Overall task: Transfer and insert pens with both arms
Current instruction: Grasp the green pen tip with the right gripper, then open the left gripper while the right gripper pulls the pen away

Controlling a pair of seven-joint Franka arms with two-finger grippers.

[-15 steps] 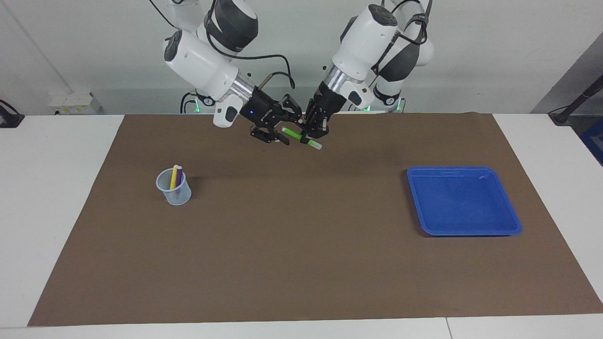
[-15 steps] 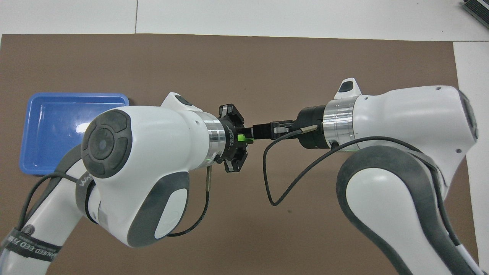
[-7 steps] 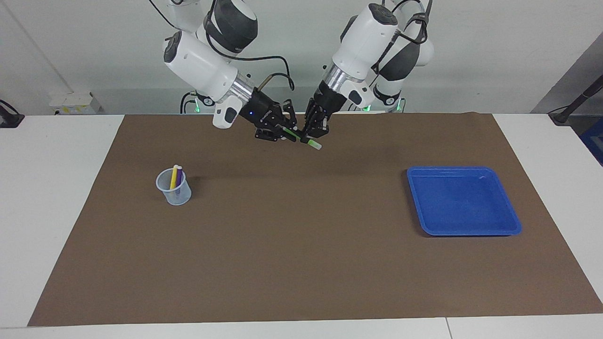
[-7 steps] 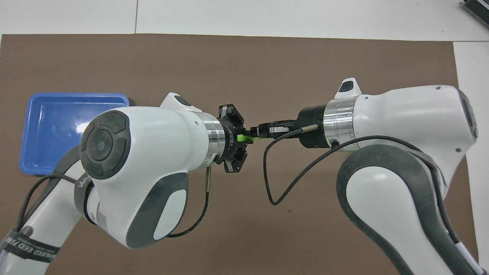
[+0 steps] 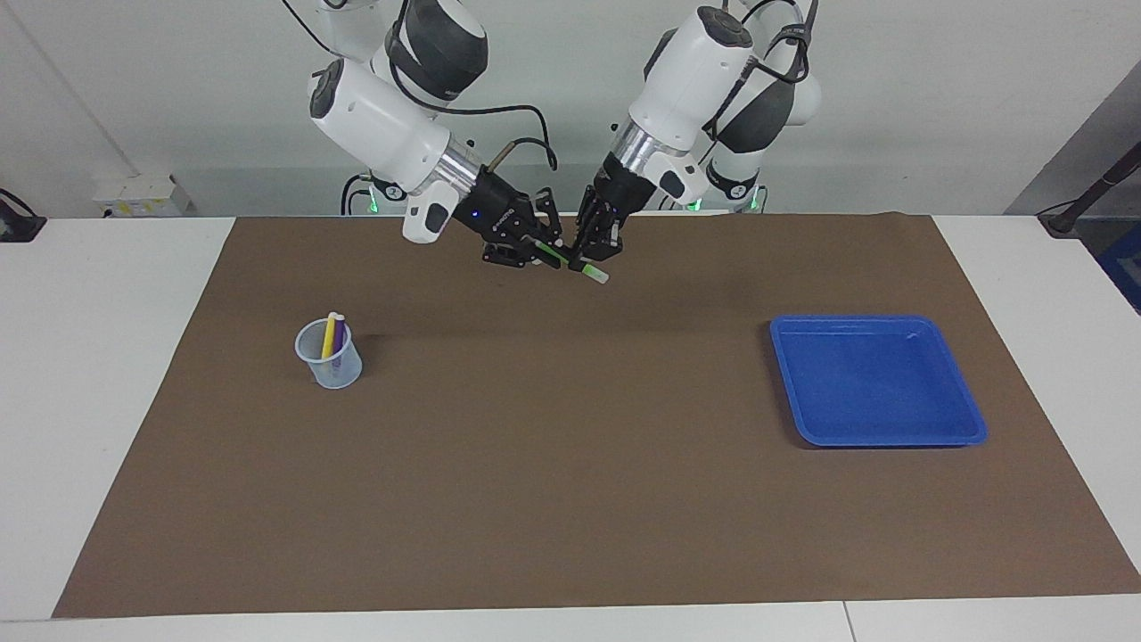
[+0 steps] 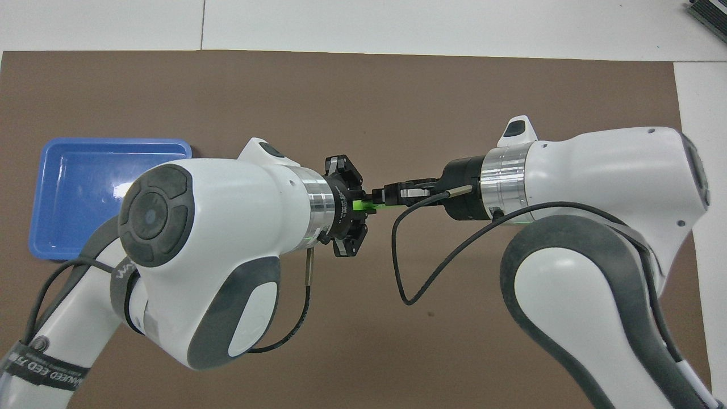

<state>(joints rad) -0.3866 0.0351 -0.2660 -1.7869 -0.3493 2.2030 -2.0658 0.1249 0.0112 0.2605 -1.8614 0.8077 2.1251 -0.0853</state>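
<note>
green pen (image 5: 570,262) gripped mid-air by both left gripper (image 5: 595,252) and right gripper (image 5: 541,251), each clamped on it, evidently for handover.

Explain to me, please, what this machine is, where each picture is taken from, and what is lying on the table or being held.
These are two white robot arms at a table covered by a brown mat. One picture looks at them from across the table; the other looks down from above their own end. Toward the right arm's end stands a clear cup with a yellow pen and a purple pen in it. Toward the left arm's end lies a blue tray with nothing visible in it. In the air over the mat, the left gripper and the right gripper are both shut on one green pen, as in a handover.
</note>
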